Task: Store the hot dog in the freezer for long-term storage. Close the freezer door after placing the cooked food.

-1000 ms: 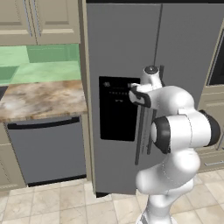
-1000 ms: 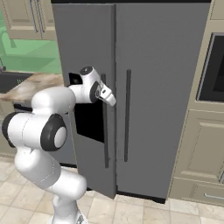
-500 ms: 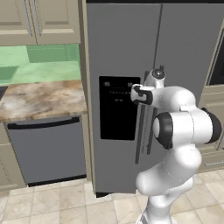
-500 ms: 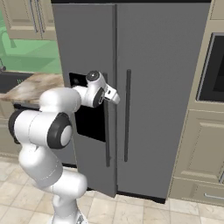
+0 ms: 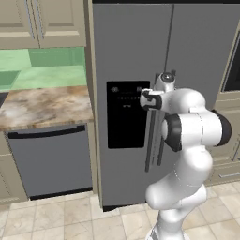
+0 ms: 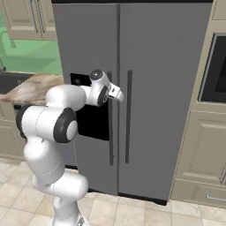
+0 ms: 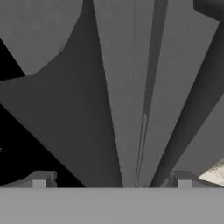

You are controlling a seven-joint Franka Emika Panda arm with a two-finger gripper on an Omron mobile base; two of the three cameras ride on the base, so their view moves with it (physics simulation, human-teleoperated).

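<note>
The freezer door point(image 5: 126, 56) is nearly closed, a grey door with a black dispenser panel point(image 5: 125, 115). Its long vertical bar handle point(image 5: 149, 140) runs down the door's right edge, also visible as the handle point(image 6: 110, 141). My gripper point(image 5: 147, 99) is up against the upper part of this handle, just right of the panel. In the hand view the handle point(image 7: 124, 109) fills the middle as a dark grey bar, and my two fingertips point(image 7: 40, 179) stand wide apart on either side of it, so the gripper point(image 7: 110, 180) is open and holds nothing. The hot dog is out of view.
The plain fridge door point(image 6: 167, 66) with its own bar handle point(image 6: 128, 114) sits right beside the freezer handle. A marble counter point(image 5: 42, 105) over a dishwasher point(image 5: 51, 159) lies to the left. A wall oven point(image 6: 214, 66) and cabinets point(image 6: 203, 150) stand to the right.
My hand has swung a little to the right across the dispenser panel and closed in on the freezer door's handle. The freezer door has swung further shut.
</note>
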